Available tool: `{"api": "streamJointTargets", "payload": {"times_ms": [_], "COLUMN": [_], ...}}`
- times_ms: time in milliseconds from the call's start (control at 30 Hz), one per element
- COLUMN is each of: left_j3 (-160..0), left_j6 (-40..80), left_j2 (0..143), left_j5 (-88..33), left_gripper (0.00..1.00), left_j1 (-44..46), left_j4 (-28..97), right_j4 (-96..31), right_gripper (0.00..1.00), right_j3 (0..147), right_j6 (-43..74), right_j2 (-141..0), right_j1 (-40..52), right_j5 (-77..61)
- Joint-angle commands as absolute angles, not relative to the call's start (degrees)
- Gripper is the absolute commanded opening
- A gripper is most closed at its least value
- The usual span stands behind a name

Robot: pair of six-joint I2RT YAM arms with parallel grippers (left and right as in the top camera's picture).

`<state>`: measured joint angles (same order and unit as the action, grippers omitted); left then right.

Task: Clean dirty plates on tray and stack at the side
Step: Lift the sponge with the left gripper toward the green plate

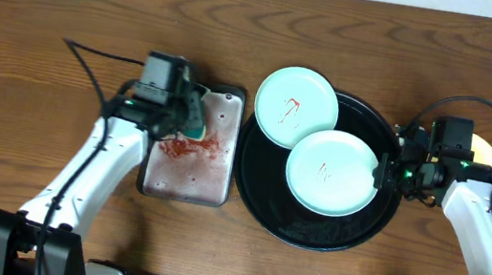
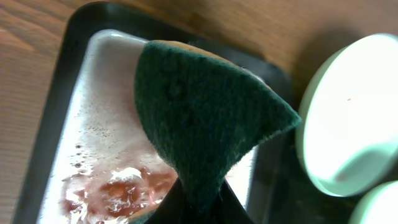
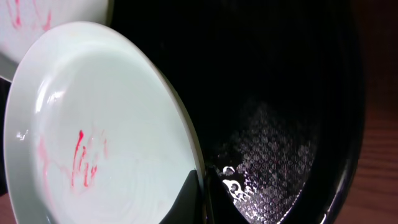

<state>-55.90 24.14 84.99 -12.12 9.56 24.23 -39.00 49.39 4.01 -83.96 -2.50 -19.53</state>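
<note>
With the fingers (image 3: 185,202) of the right gripper (image 1: 384,171) closed down to a plate's thickness on the right rim of the nearer mint plate (image 1: 330,173), inside the round black tray (image 1: 266,203), hold that pinch firm and brace the plate against the scrub. With the left gripper (image 1: 187,110) clamped on the green scouring sponge (image 2: 199,118), over the rectangular tray (image 1: 235,146) of pink sudsy water, carry it across wet. Lay the rough face flat on the red smear near the plate's centre. Rub in short strokes toward the pinched rim, not away, so as not to lever the plate free. Press lightly: glossy tray, likely slippery. Mind the second smeared mint plate (image 1: 296,106), lapping over the tray's far-left rim. Afterwards, stack by the yellow plate (image 1: 488,147), half hidden behind the right arm.
</note>
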Motion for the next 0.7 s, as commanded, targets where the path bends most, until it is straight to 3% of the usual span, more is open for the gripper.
{"api": "streamJointTargets", "payload": {"times_ms": [0,400,667], "left_j3": [-55.72,-55.70,-55.70], "left_j6": [25.52,12.47,12.47], "left_j2": [84.20,84.18,84.18], "left_j5": [-25.32,-45.12,-48.71], "left_gripper": [0.07,0.07,0.07], "left_j1": [5.67,-1.58,-2.57], "left_j4": [23.66,20.64,18.50], "right_j4": [-38.89,-29.12,-27.14], "right_gripper": [0.01,0.01,0.01], "right_j3": [47.66,39.55,38.02], "right_j6": [3.55,3.60,3.70], "right_j2": [-83.92,-83.92,-83.92], "right_j1": [-1.08,0.10,0.10], "right_j5": [-19.70,-19.70,-19.70]}}
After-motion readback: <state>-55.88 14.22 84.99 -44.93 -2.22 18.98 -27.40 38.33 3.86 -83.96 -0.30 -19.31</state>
